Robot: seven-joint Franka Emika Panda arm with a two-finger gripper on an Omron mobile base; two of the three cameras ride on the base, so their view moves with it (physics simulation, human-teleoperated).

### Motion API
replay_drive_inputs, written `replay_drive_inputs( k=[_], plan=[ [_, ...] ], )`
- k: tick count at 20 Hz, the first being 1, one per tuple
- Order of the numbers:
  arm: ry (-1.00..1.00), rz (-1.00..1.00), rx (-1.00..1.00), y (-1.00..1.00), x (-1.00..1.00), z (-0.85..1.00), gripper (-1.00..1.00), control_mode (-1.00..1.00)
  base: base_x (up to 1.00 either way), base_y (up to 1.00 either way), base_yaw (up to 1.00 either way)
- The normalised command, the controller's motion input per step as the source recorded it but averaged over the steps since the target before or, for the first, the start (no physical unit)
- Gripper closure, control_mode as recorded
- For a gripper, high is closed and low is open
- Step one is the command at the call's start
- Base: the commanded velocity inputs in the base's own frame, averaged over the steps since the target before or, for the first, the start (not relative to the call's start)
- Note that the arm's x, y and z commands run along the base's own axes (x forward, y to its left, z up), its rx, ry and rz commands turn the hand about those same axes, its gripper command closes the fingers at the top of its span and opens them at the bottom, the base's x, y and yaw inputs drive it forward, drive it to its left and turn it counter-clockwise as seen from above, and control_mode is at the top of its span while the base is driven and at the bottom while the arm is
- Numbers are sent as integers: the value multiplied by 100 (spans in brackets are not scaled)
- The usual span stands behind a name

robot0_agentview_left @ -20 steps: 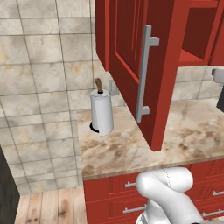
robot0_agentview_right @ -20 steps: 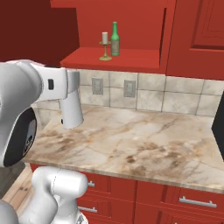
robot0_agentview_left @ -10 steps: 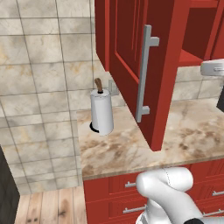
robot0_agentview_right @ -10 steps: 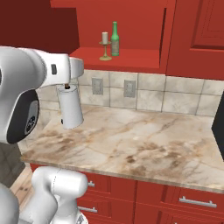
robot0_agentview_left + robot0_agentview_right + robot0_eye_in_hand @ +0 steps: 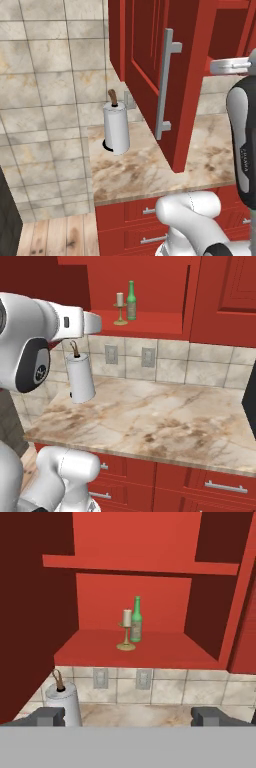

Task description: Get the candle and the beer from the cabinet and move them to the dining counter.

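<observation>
Here, inside the open red wooden wall cabinet, a small cream-white candle on a brass holder and a dark green glass beer bottle stand just beside each other near the middle of the lower shelf. The robot's two-finger pincer is released, jaws wide, well short of them. The candle looks light and top-heavy, best gripped at its stem. The smooth, breakable bottle suits a grip around its body.
</observation>
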Motion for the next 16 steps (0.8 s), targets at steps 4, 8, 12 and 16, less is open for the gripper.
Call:
replay_drive_inputs(
  k=[4, 8, 12, 16],
  plan=[
    [0, -6, 0, 0, 57, 0, -100, -100, 0, 0, 0],
    [0, -1, 0, 0, 61, 0, -100, -100, 0, 0, 0],
    [0, 0, 0, 0, 56, 0, -100, -100, 0, 0, 0],
    [0, 0, 0, 14, 35, 0, -100, -100, 0, 0, 0]
  ],
)
